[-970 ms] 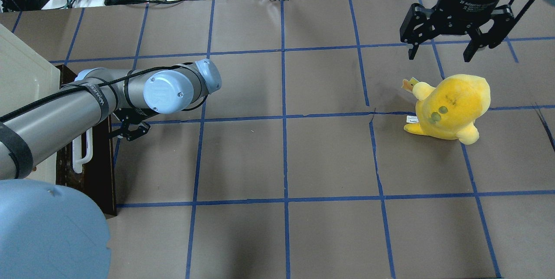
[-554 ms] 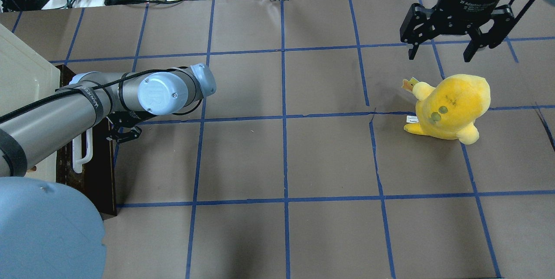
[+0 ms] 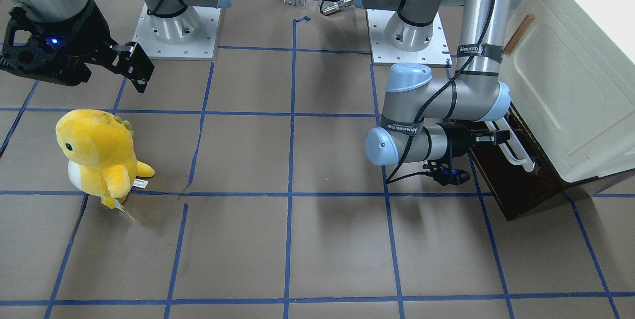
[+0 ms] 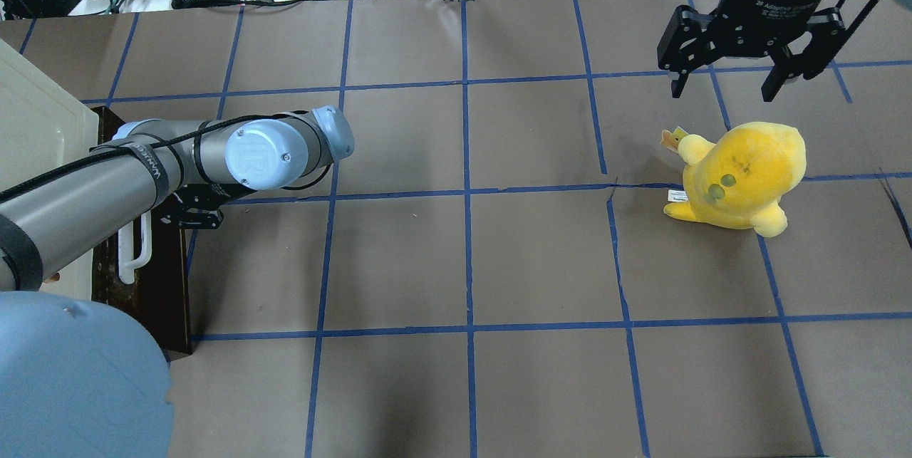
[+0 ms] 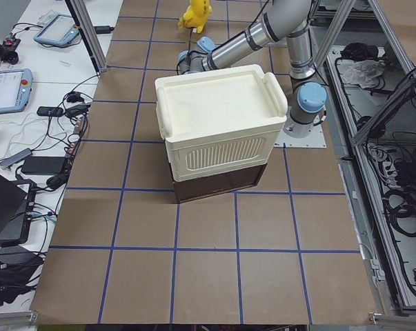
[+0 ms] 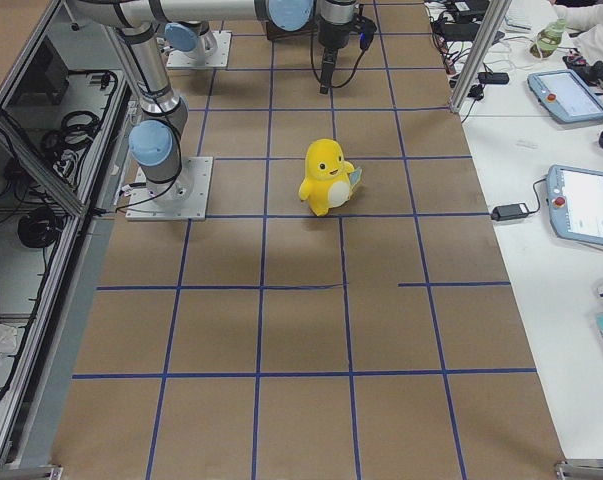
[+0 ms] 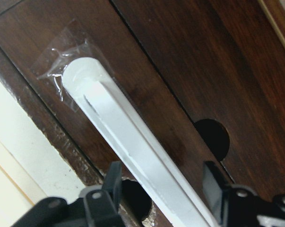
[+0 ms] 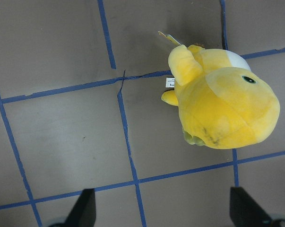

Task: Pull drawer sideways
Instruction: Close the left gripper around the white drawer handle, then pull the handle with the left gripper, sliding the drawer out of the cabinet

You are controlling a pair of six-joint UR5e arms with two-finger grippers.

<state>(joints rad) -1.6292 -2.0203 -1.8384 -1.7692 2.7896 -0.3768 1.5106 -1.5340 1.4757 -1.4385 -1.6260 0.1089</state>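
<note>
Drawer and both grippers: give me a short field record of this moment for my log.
drawer: dark brown wooden front at the base of the cream cabinet; no inner sides showing, looks shut
handle: long white bar across the drawer front
left gripper: open, fingers either side of the handle, not closed on it
right gripper: open, empty, hanging near the yellow plush toy
plush position: upright, far from the drawer
task stage: grasp not yet made, pull not begun
</note>
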